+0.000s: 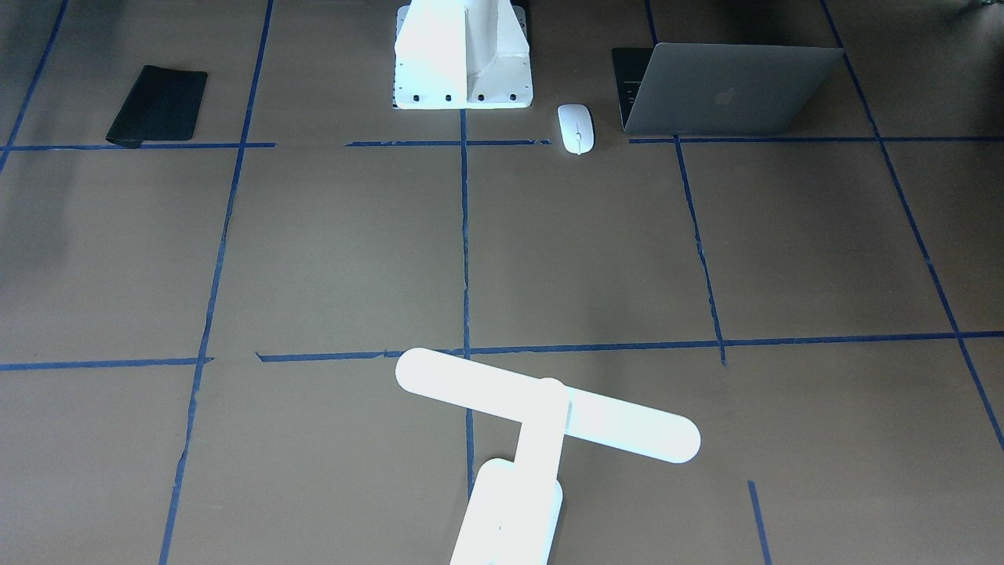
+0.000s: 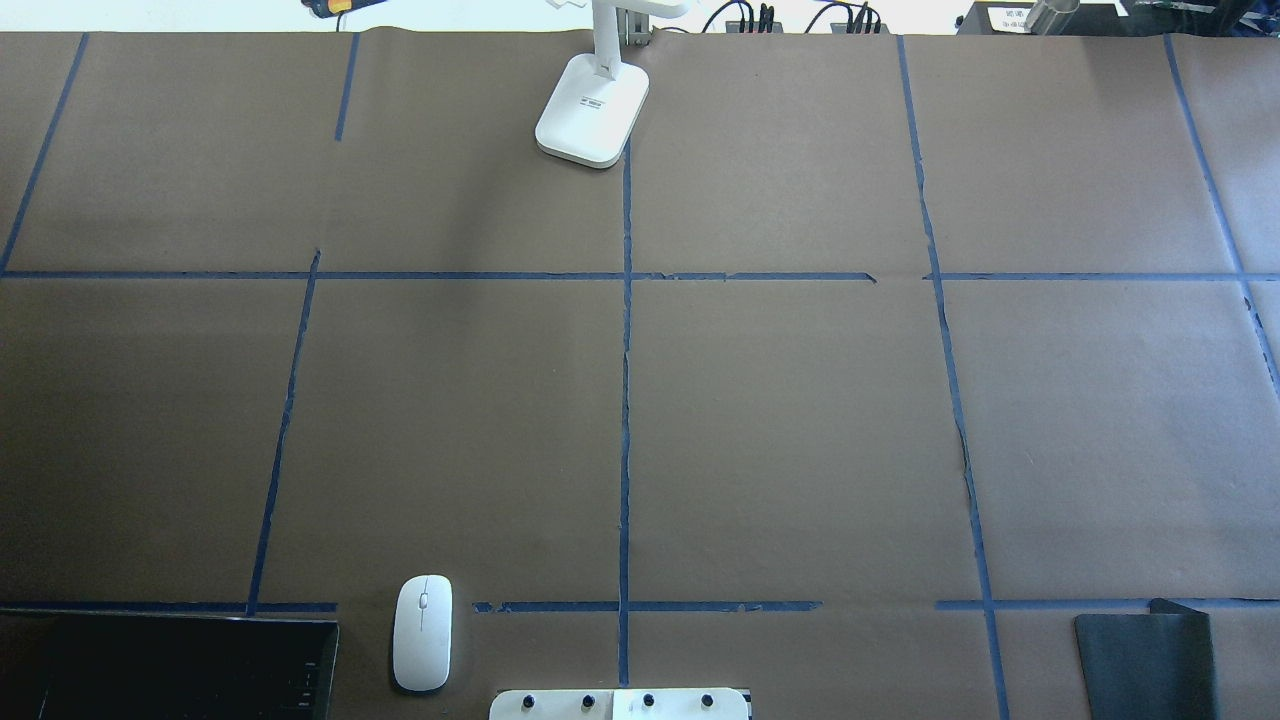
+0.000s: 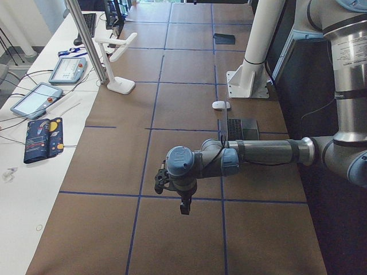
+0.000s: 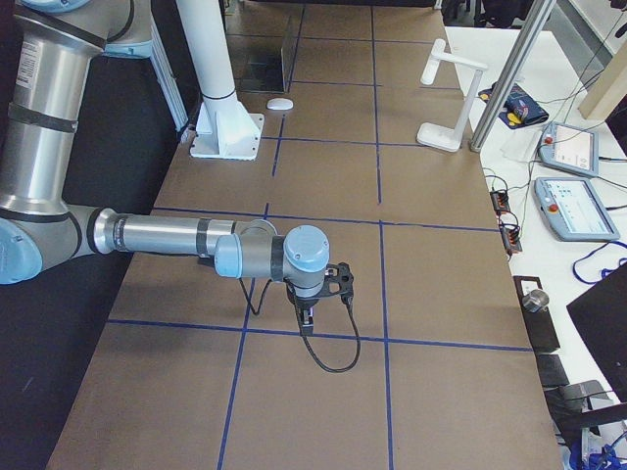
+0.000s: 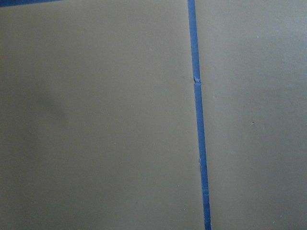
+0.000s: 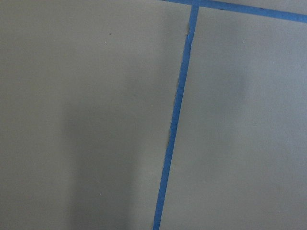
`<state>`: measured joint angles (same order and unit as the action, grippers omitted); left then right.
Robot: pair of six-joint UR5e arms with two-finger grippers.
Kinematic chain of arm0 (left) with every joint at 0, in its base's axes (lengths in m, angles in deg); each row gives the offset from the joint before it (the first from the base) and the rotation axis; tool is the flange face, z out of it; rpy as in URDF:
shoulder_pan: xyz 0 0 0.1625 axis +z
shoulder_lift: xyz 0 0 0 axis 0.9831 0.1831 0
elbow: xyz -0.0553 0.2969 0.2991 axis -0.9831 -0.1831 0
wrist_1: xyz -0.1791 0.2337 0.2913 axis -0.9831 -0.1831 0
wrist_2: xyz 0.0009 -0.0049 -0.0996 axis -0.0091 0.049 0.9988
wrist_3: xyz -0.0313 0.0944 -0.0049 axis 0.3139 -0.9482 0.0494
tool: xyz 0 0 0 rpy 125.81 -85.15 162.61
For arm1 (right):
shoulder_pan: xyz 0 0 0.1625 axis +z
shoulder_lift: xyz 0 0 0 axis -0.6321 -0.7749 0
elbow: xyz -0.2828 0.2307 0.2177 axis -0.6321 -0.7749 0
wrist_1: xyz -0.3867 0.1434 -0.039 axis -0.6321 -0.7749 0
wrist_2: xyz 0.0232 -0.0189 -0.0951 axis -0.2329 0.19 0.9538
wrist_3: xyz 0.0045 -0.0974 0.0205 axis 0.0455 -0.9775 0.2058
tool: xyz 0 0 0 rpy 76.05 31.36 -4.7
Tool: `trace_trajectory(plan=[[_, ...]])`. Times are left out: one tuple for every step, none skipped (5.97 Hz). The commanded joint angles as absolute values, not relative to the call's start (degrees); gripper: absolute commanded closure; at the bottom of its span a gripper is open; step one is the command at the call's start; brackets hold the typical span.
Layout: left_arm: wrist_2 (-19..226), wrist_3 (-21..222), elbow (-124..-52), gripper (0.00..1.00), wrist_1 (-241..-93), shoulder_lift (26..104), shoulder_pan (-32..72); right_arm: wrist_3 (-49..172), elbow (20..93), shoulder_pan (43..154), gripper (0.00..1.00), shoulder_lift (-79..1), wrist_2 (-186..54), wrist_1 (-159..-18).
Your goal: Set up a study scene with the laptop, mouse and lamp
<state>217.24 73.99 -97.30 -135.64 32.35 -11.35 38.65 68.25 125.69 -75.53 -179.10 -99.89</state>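
The grey laptop (image 1: 729,94) stands half open at the robot's edge of the table, its lid towards the front-facing camera; its dark keyboard (image 2: 170,665) shows in the overhead view. The white mouse (image 1: 576,129) (image 2: 422,632) lies flat beside it. At the far edge stands the lit white lamp (image 1: 549,404), on its base (image 2: 592,120). My left gripper (image 3: 184,207) hangs over bare paper at the table's left end. My right gripper (image 4: 307,321) hangs over bare paper at the right end. Both show only in the side views, so I cannot tell whether they are open or shut.
A black mat (image 1: 157,106) (image 2: 1140,660) lies at the robot's right near corner. The white pedestal (image 1: 463,55) is bolted at the middle of the robot's edge. Blue tape lines grid the brown paper. Both wrist views show only paper and tape. A side bench holds tablets (image 3: 37,97).
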Motion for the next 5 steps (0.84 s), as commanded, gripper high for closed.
trace_trajectory(plan=[[217.2, 74.0, -97.5, 0.00, -135.6, 32.3, -11.3, 38.6, 68.2, 125.7, 0.00, -75.5, -179.1, -99.9], [217.2, 74.0, -99.2, 0.00, -135.6, 31.7, -11.4, 38.6, 68.2, 125.7, 0.00, -75.5, -179.1, -99.9], [217.2, 74.3, -100.3, 0.00, -135.6, 31.4, -11.1, 38.7, 68.2, 125.7, 0.00, -75.5, -179.1, -99.9], [217.3, 74.4, -101.0, 0.00, -135.6, 32.9, -9.7, 38.7, 68.2, 125.7, 0.00, -75.5, -179.1, -99.9], [217.9, 74.4, -101.0, 0.00, -135.6, 36.0, -9.6, 38.7, 68.2, 125.7, 0.00, -75.5, -179.1, -99.9]])
